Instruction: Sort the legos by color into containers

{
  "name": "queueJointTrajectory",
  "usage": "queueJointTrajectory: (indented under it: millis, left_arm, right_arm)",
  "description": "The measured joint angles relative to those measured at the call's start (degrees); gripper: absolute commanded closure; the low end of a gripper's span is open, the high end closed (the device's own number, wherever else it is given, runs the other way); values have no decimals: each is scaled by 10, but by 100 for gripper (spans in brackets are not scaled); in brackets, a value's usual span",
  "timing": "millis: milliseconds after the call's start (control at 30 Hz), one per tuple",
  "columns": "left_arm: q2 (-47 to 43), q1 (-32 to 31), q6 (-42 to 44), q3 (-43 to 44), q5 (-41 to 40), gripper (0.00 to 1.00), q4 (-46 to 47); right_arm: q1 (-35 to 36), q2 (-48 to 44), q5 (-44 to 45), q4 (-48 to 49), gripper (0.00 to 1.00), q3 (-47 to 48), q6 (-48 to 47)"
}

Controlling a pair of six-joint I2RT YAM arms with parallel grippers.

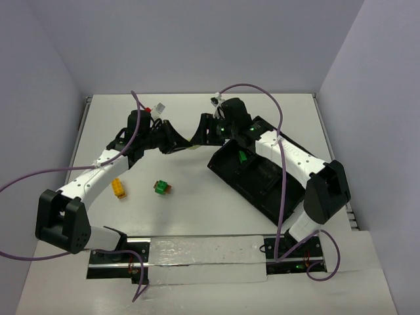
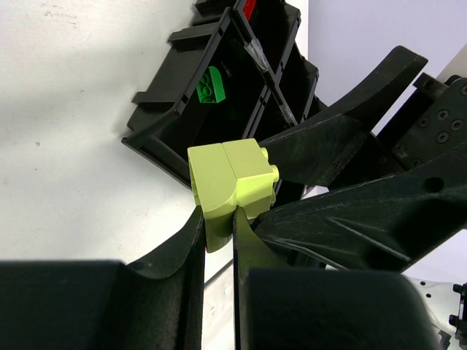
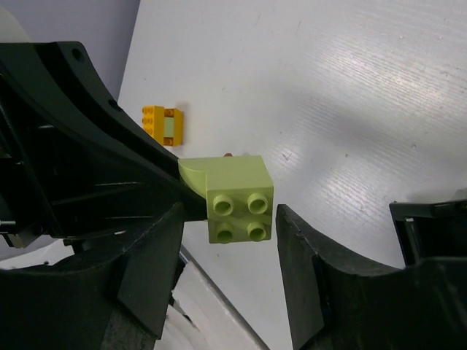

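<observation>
My left gripper (image 2: 219,219) is shut on a pale yellow-green lego (image 2: 230,182) and holds it in the air beside the black divided tray (image 2: 168,138). My right gripper (image 3: 228,226) is open, its jaws on either side of the same lego (image 3: 237,197) with a gap at each side. In the top view the two grippers meet at the table's far middle, left gripper (image 1: 176,141), right gripper (image 1: 200,134). A green lego (image 1: 242,157) lies in a tray compartment and also shows in the left wrist view (image 2: 210,86). A yellow lego (image 1: 118,188) and a green-and-orange stack (image 1: 161,188) lie on the table.
The tray (image 1: 220,164) lies at an angle on the right, under the right arm. A red piece (image 1: 148,109) sits on top of the left arm's wrist. Purple cables loop over both arms. The yellow lego (image 3: 164,124) shows on the table below the grippers.
</observation>
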Motion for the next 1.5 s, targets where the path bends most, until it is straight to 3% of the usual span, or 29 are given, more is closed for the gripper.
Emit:
queueJointTrajectory:
  millis: [167,367,567,833,900,1033,1067,1500]
  left_arm:
    - [-4,0,0,0,0,100,0]
    - [-6,1,0,0,0,100,3]
    - [-8,2,0,0,-3,100,1]
    - [-16,2,1,0,-4,100,-1]
    - [-17,1,1,0,-4,100,-3]
    - [-18,2,1,0,-7,100,-7]
    - [-18,2,1,0,-8,100,-7]
    - [-20,-13,1,-9,3,100,0]
  right_arm:
    - [-4,0,0,16,53,-1,15]
    - [-10,1,-9,22,59,-3,28]
    - [-12,7,-21,31,52,-4,33]
    - [-12,13,-33,47,52,-4,47]
    - [-12,18,-37,53,60,-4,49]
    - [-12,22,-40,56,97,-4,47]
    - [-12,22,-40,57,100,-4,48]
    - [-32,-32,-42,78,100,-72,65]
